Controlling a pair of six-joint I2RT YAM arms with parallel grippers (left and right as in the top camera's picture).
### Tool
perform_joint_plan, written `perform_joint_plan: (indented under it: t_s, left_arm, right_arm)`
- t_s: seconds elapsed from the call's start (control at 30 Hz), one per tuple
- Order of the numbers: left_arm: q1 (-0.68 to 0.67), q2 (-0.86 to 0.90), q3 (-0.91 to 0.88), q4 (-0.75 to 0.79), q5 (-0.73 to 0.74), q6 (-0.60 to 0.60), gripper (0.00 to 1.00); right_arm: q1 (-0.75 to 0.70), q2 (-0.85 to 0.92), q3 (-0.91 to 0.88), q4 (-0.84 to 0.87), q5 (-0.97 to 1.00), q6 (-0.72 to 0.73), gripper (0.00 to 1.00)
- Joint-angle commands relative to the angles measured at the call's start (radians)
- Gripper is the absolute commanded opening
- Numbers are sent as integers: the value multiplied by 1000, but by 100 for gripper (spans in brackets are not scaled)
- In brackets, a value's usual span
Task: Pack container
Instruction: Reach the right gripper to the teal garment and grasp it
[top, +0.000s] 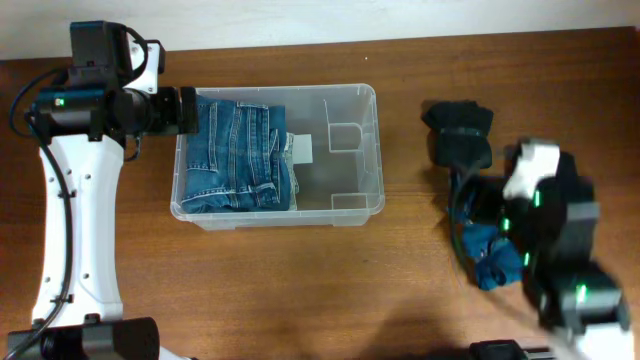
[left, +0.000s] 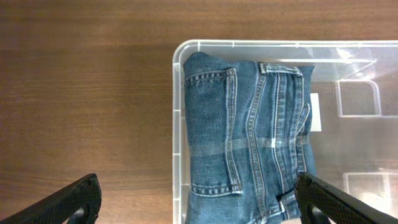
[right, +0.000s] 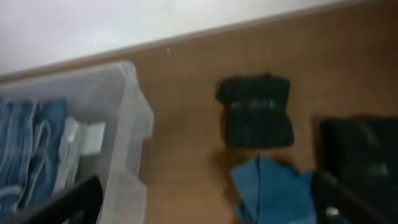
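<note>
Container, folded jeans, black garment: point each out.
container (top: 345, 175), overhead, bare base right of the jeans
folded jeans (left: 249, 143), left wrist, middle of the denim
black garment (right: 256, 112), right wrist, centre of the fabric

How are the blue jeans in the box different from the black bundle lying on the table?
The jeans are blue denim with pale seams; the black bundle is plain and dark. The jeans lie inside the container; the black bundle sits outside it, on the table. The jeans make a larger stack than the black bundle. Both seem to be folded cloth lying flat.
</note>
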Motion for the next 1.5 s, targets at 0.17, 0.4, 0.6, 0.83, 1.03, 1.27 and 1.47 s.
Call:
perform_joint_plan:
  t_s: [0.17, 0.4, 0.6, 0.83, 1.03, 1.27, 1.47]
  left_arm:
    - [3, -2, 1, -9, -5, -18, 99]
    - [3, -2, 1, -5, -5, -18, 99]
    - [3, -2, 1, -1, -6, -18, 99]
    - [3, -2, 1, -1, -6, -18, 99]
    - [3, -2, 1, 3, -5, -18, 99]
    - [3, -2, 1, 6, -6, -18, 99]
    - [3, -2, 1, 6, -6, -18, 99]
  right_arm:
    - [-8, 493, 413, -241, 141, -148, 98]
    - [-55, 702, 407, -522, 258, -203, 98]
    - [-97, 823, 383, -541, 130, -281, 99]
    - [-148, 906, 306, -437, 62, -281, 99]
    - [-212, 911, 167, -306, 10, -280, 98]
    - [-222, 911, -14, -113, -5, -280, 72]
    - [-222, 909, -22, -109, -12, -280, 10]
